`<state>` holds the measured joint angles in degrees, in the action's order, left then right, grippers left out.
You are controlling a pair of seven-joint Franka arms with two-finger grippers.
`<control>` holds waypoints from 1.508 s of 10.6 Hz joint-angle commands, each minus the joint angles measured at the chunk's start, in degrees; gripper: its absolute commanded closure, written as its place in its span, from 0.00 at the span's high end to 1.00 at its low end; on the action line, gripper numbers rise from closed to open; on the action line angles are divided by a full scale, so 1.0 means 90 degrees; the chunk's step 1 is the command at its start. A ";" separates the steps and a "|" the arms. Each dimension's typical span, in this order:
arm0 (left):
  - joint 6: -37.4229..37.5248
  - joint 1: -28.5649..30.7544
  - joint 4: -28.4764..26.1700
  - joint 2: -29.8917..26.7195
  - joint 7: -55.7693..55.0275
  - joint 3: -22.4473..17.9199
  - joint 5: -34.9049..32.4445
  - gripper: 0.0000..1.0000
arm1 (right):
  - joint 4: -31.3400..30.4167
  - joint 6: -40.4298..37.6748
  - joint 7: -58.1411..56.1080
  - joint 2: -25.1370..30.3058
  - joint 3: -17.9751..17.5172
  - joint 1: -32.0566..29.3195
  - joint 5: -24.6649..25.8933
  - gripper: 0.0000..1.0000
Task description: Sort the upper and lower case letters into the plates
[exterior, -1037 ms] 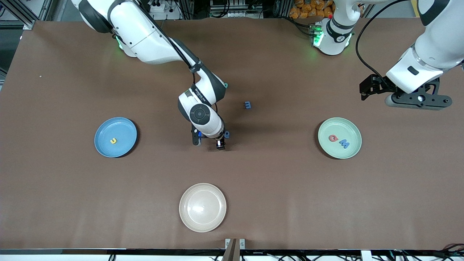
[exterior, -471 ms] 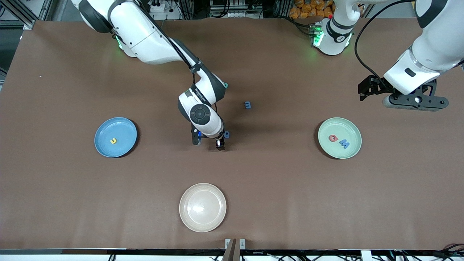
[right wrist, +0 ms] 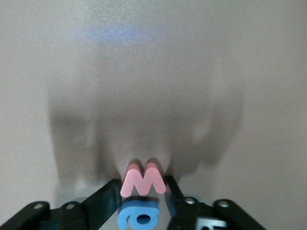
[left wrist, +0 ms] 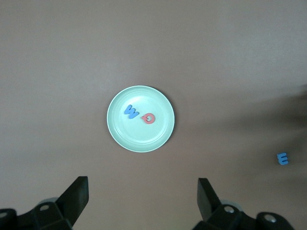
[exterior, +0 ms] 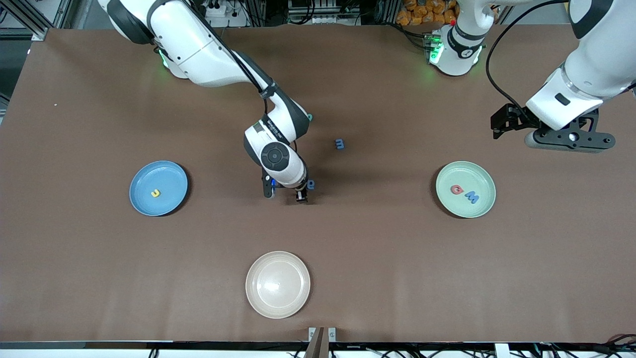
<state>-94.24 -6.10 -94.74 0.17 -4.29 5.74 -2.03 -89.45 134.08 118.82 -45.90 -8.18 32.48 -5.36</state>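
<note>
Risk was judged to lie in the grasp itself: in the right wrist view the pink letter stood between the fingers of the right gripper, with a blue letter touching it on the gripper side. The fingers were seen drawn in against the pink letter's sides; a firm hold could not be confirmed. Should the blue letter be caught in the pinch as well, both might be lifted and dropped into one plate, or the pink one might be tipped out.

The right arm was found reaching down to the table's middle, its gripper low at the surface, between the blue plate and the green plate. The left gripper was held high near the green plate, fingers fully apart and empty, the arm waiting.

A yellow letter lay in the blue plate; a red and a blue M lay in the green. A loose blue E was noted on the table.
</note>
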 commanded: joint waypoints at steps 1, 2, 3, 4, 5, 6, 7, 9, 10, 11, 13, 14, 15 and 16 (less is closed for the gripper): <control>-0.0095 -0.0084 -0.0088 -0.0068 -0.0002 -0.0081 0.0176 1.00 | -0.0218 0.0142 0.0137 -0.0017 0.0069 0.0024 0.0156 0.34; -0.0104 -0.0084 -0.0088 -0.0067 -0.0002 -0.0081 0.0176 1.00 | -0.0218 0.0122 0.0137 -0.0017 0.0059 0.0024 0.0223 0.30; -0.0143 -0.0084 -0.0088 -0.0048 -0.0002 -0.0081 0.0176 1.00 | -0.0218 0.0006 0.0118 0.0002 0.0069 0.0015 0.0234 0.26; -0.0144 -0.0084 -0.0098 -0.0048 -0.0002 -0.0081 0.0176 1.00 | -0.0208 -0.0082 0.0098 0.0022 0.0059 -0.0005 0.0263 0.25; -0.0144 -0.0094 -0.0098 -0.0048 -0.0002 -0.0091 0.0176 1.00 | -0.0169 -0.0257 0.0031 0.0080 0.0050 -0.0053 0.0263 0.24; -0.0144 -0.0094 -0.0098 -0.0029 -0.0011 -0.0081 0.0176 1.00 | -0.0140 -0.0423 -0.0047 0.0168 0.0040 -0.0092 0.0263 0.22; -0.0144 -0.0094 -0.0098 -0.0028 -0.0002 -0.0091 0.0176 1.00 | -0.0130 -0.0502 -0.0271 0.0285 0.0030 -0.0112 0.0263 0.17; -0.0153 -0.0103 -0.0117 -0.0019 -0.0011 -0.0081 0.0176 1.00 | -0.0120 -0.0959 -0.0622 0.0616 0.0001 -0.0404 0.0215 0.14; -0.0182 -0.0103 -0.0118 -0.0028 -0.0011 -0.0091 0.0176 1.00 | -0.0130 -0.1406 -0.1011 0.0860 -0.0019 -0.0628 0.0147 0.14; -0.0183 -0.0103 -0.0127 -0.0019 -0.0011 -0.0091 0.0176 1.00 | -0.0207 -0.1778 -0.1382 0.1200 -0.0019 -0.0814 0.0040 0.14; -0.0183 -0.0142 -0.0127 0.0001 -0.0011 -0.0081 0.0176 1.00 | -0.0635 -0.2192 -0.2222 0.1709 -0.0019 -0.1243 -0.0030 0.14; -0.0183 -0.0230 -0.0127 0.0059 -0.0011 -0.0081 0.0176 1.00 | -0.0985 -0.2212 -0.2729 0.2021 -0.0019 -0.1574 -0.0040 0.14; -0.0192 -0.0385 -0.0108 0.0127 -0.0011 -0.0081 0.0176 1.00 | -0.1318 -0.2337 -0.3381 0.2333 -0.0019 -0.1954 -0.0117 0.14; -0.0192 -0.0599 -0.0098 0.0234 -0.0021 -0.0062 0.0176 1.00 | -0.1572 -0.2484 -0.4094 0.2578 -0.0009 -0.2306 -0.0311 0.14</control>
<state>-95.31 -8.67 -95.51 1.25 -4.29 5.73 -1.97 -96.73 112.27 89.83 -28.50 -7.49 16.48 -5.71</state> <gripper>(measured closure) 0.000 0.573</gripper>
